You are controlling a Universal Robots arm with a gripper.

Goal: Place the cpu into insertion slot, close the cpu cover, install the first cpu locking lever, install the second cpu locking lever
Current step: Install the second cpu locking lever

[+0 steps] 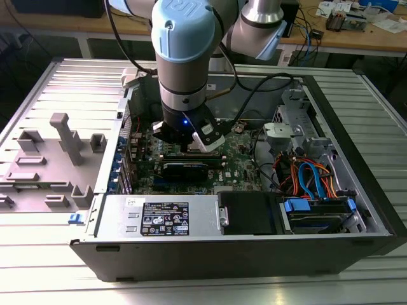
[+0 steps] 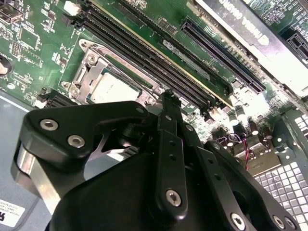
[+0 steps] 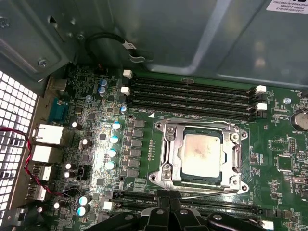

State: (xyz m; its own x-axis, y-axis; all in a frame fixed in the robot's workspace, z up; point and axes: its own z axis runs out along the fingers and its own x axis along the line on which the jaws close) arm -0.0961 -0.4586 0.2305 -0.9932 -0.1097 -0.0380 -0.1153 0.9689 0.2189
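exterior view: nearest the camera, the open computer case (image 1: 241, 254), its black front wall facing the lens, lying on a ribbed metal table (image 1: 38, 279). inside it sit a green motherboard (image 1: 238, 166), a black drive bay (image 1: 248, 213) and a bundle of blue and orange cables (image 1: 311, 178). the arm reaches down into the case, the gripper (image 1: 191, 147) low over the board. a grey plastic fixture (image 1: 60, 155) stands on the table at the exterior view's left.

second wrist view: the black gripper body is closest, fingers (image 2: 168, 103) drawn together to a narrow tip with nothing seen between them. the cpu (image 2: 113, 88) lies flat in the insertion slot (image 2: 89, 77), just beyond the fingertip. long black memory slots (image 2: 159, 62) run alongside.

first wrist view: fingertips (image 3: 168, 202) at the socket's near edge. cpu (image 3: 202, 154) seated in the insertion slot (image 3: 166, 159), the silver cpu cover (image 3: 199, 129) lying down around it. a thin locking lever (image 3: 211, 194) runs by the fingertips, touching or not, cannot tell.
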